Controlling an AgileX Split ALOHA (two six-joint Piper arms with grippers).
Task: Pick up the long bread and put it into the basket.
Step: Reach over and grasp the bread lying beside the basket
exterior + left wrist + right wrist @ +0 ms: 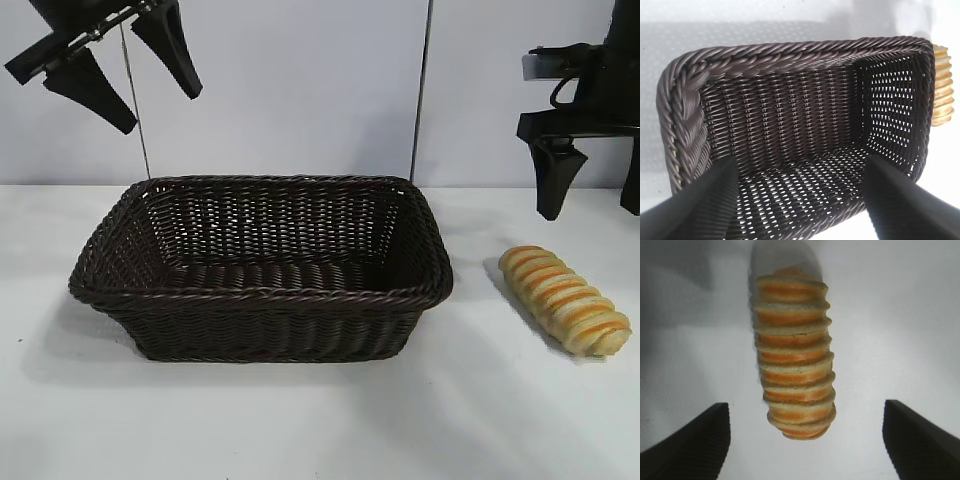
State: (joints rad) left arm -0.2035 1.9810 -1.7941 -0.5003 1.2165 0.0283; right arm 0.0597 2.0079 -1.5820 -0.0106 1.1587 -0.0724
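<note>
Right tool (pixel 592 195) hangs above bread (pixel 566 299), fingers wide apart, empty, straddling loaf for crosswise grip. Bread lies on surface (pixel 300 420) at basket's (pixel 262 294) 3 o'clock, just apart. Left tool (pixel 118 72) parked high, open, empty. Your drop zone stays unobstructed.

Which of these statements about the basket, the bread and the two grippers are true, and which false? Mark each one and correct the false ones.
1. The long bread lies inside the basket. False: it lies on the table, right of the basket.
2. The right gripper hangs open above the bread. True.
3. The left gripper holds the bread. False: it is open, empty, up over the basket's left end.
4. The basket holds nothing. True.
5. The bread has crosswise orange-brown stripes. True.
</note>
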